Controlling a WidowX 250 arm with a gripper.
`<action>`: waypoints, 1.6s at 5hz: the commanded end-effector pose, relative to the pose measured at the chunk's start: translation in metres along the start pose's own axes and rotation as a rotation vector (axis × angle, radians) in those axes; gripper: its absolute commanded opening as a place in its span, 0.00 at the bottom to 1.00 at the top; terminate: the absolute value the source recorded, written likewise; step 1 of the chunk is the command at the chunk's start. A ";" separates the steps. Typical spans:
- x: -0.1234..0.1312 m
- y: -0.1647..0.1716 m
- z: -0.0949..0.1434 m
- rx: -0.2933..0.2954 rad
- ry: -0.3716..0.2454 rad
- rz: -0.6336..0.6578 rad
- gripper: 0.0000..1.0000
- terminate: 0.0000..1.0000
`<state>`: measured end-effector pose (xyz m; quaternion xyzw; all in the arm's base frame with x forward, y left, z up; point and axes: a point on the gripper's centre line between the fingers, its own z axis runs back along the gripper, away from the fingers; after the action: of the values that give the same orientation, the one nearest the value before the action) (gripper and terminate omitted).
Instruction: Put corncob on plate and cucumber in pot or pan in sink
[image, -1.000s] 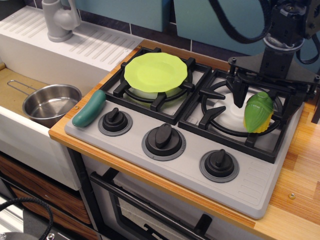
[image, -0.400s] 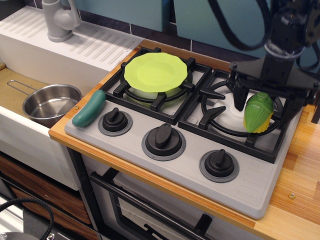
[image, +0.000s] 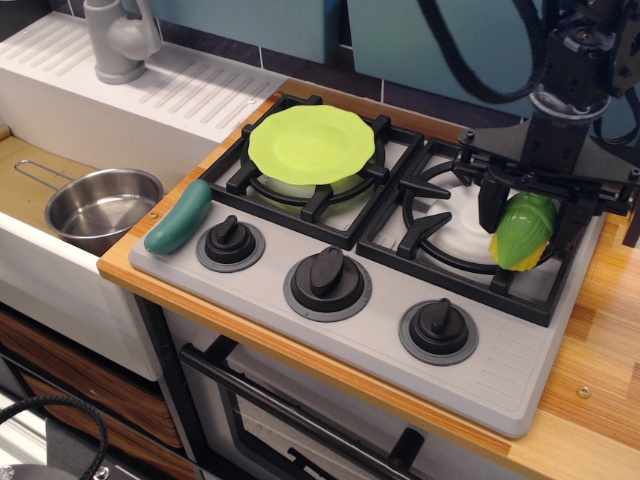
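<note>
- The hand (image: 522, 215) is down over the right burner, and the corncob (image: 524, 233) sits between its dark fingers; one finger (image: 493, 203) presses against the corn's left side, the other is at its right side, and the grip is closing on it.
- The corncob leans on the black grate (image: 440, 262), pointed end toward the bench edge.
- The plate (image: 311, 144) rests bare on the left burner, well apart from the corn.
- The cucumber (image: 178, 216) lies at the stove's left edge, just beside the first knob (image: 230, 240).
- The pot (image: 103, 205) stands in the sink (image: 30, 180), wire handle pointing away from the stove.
</note>
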<state>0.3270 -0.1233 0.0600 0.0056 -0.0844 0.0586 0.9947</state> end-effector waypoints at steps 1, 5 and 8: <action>0.011 -0.004 0.038 -0.024 -0.025 0.010 0.00 0.00; 0.037 0.042 0.072 -0.024 -0.037 -0.139 0.00 0.00; 0.050 0.093 0.075 -0.008 -0.048 -0.205 0.00 0.00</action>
<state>0.3492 -0.0264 0.1129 0.0105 -0.0642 -0.0452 0.9969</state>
